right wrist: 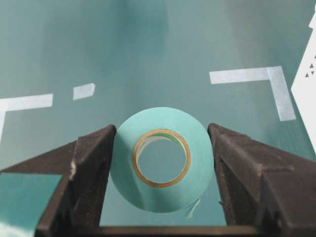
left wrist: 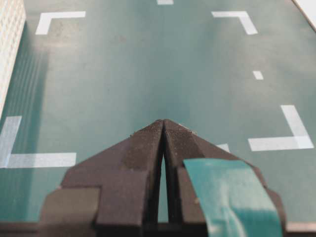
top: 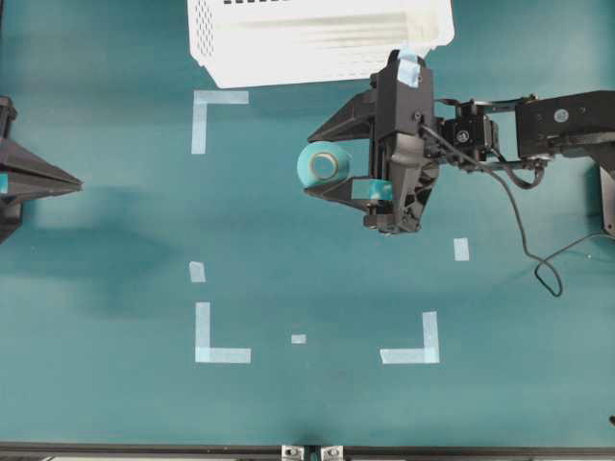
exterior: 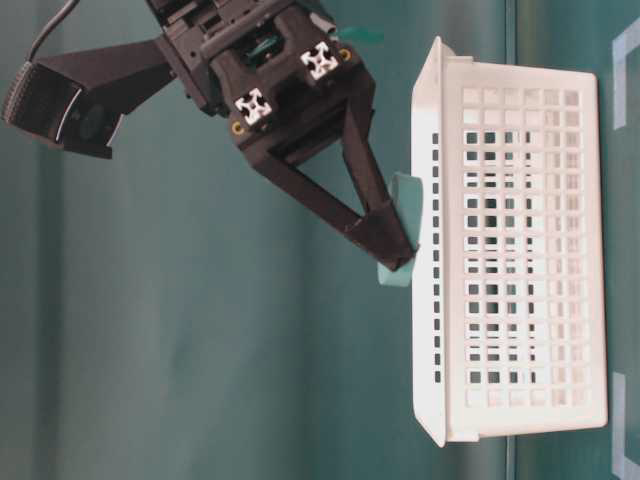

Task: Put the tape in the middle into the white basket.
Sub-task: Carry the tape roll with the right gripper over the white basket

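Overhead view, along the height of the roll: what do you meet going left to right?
Left hand at the picture's edge → bare teal table → tape roll held in the right hand → right arm.

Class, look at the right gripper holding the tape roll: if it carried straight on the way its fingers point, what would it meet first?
The right gripper, shut on the tape, points left across the bare table. The white basket sits off to one side of that line. Far ahead only the parked left gripper lies roughly in line, though height is unclear.
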Controlling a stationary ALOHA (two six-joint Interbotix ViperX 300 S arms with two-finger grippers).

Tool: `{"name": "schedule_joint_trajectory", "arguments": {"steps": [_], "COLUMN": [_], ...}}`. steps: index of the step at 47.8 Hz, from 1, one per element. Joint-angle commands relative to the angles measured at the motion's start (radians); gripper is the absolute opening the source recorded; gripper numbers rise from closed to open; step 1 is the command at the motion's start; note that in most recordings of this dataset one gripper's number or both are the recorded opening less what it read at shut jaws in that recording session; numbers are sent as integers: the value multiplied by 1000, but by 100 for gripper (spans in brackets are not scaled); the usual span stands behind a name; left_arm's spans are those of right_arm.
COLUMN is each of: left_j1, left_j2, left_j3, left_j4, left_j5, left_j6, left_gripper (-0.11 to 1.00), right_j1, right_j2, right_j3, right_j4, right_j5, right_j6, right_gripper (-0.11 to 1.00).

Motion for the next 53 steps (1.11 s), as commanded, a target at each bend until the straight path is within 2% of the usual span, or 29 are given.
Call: {"name": "schedule_joint_trajectory", "arguments": {"steps": [1, 16, 26, 53], "left_j1": [-2, -2, -2, -2], "left_j2": [8, 8, 8, 8], "left_j3": [-12, -12, -12, -12], "left_j4": [-2, -2, -2, -2], "left_j5": [-3, -3, -3, -3], "left_j6": [2, 2, 2, 2], "left_gripper": [-11, -11, -11, -11], "right_j1": [0, -43, -104, -313], "right_j2": [-23, -25, -25, -17], "right_j3": [-26, -26, -28, -31], "right_j4": [-5, -9, -48, -97], "right_j5": [-5, -5, -5, -15], "right_j6": [0, -3, -2, -3], "right_gripper": [66, 66, 66, 66]}}
